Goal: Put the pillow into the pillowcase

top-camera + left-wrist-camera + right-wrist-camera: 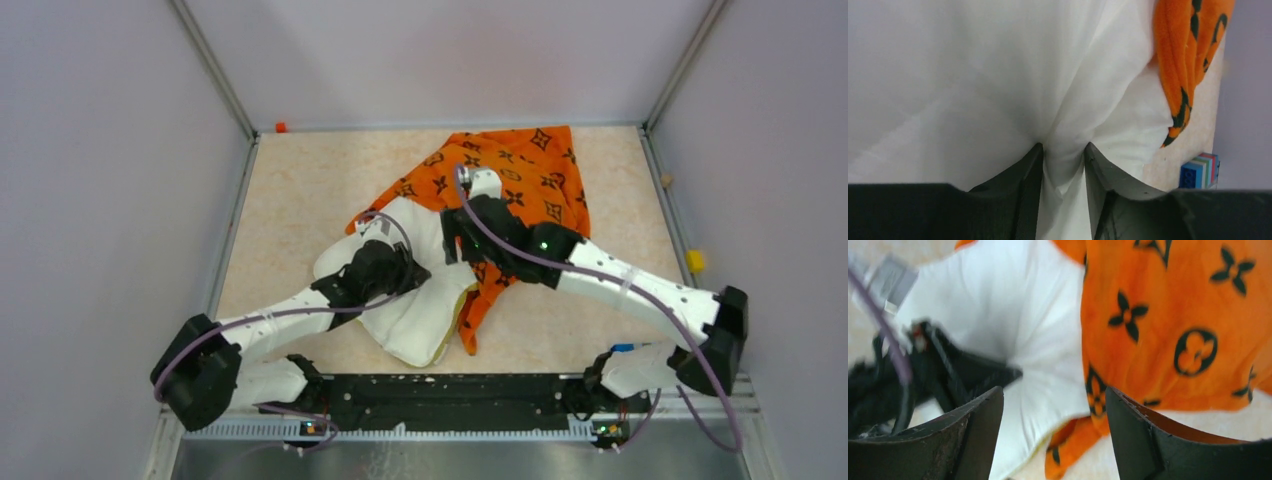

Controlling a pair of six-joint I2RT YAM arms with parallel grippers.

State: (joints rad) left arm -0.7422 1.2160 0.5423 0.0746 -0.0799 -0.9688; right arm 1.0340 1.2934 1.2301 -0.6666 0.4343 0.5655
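While the far end of the pillow (425,305) appeared tucked under the pillowcase (530,165) at mid-table, the near half was seen outside it; insertion was judged partly done. A fold of pillow was clamped in the left gripper (1063,147). The right gripper (1053,392) was held apart, empty, over the case's edge. Next, the hem would need catching and drawing nearer. Bunched cloth and the left arm were judged obstacles. A brick stack (1198,172) and yellow block (695,261) were noted well apart.
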